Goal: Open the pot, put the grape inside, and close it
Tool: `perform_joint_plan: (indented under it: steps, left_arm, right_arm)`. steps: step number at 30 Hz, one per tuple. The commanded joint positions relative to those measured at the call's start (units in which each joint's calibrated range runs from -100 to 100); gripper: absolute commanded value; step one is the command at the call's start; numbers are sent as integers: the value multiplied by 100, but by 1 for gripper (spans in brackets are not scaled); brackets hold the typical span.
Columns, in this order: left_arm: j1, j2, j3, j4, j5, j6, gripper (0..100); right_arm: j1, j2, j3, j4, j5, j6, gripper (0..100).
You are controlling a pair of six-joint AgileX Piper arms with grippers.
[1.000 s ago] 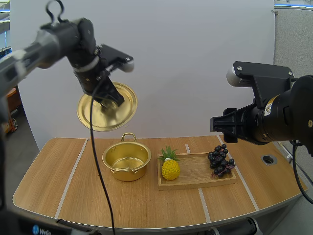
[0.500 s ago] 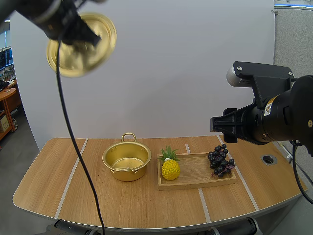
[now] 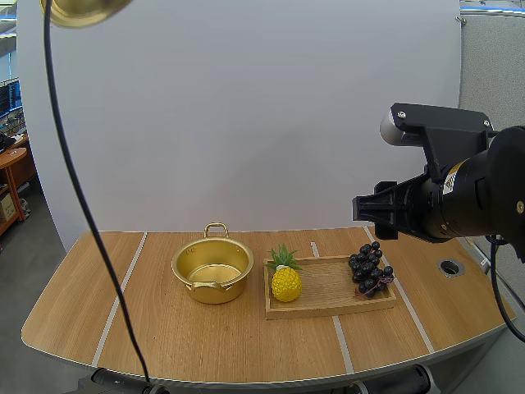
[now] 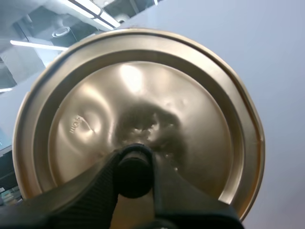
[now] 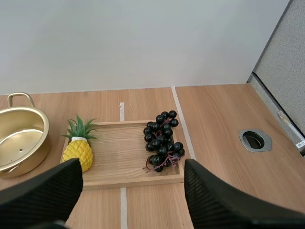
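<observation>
Pot in the high view stands lidless beside the wooden tray holding the grapes, lid far overhead. Left wrist: left gripper pinches the lid's knob. Right wrist: right gripper gapes above the tray

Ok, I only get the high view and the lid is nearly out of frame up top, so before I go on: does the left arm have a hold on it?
Observer: Yes. In the left wrist view the left jaws pinch the knob of the lid between their tips.
Operator: Good. And the right jaws? I see just the arm's body.
Observer: The right jaws stand open with nothing between them. The grapes on the tray lie beyond them.
</observation>
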Motion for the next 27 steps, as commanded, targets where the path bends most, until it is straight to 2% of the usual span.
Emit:
perform_joint_plan:
  steps: [1, 6, 18, 23, 27]
  left_arm:
    - [-11, -27, -337, 81, -1186, -134, 0]
    - [-11, -27, -468, 81, -1911, -242, 0]
    - [-11, -27, -485, 81, -1888, -241, 0]
    - [-11, -27, -485, 81, -1888, -241, 0]
    - [-11, -27, -485, 81, -1888, -241, 0]
  right_arm:
    - [11, -12, -31, -27, 0, 21, 100]
    - [11, -12, -31, -27, 0, 21, 100]
    - [11, 31, -31, -39, 0, 21, 100]
    - [11, 429, -31, -735, 0, 289, 100]
    - [11, 937, -31, -839, 0, 321, 100]
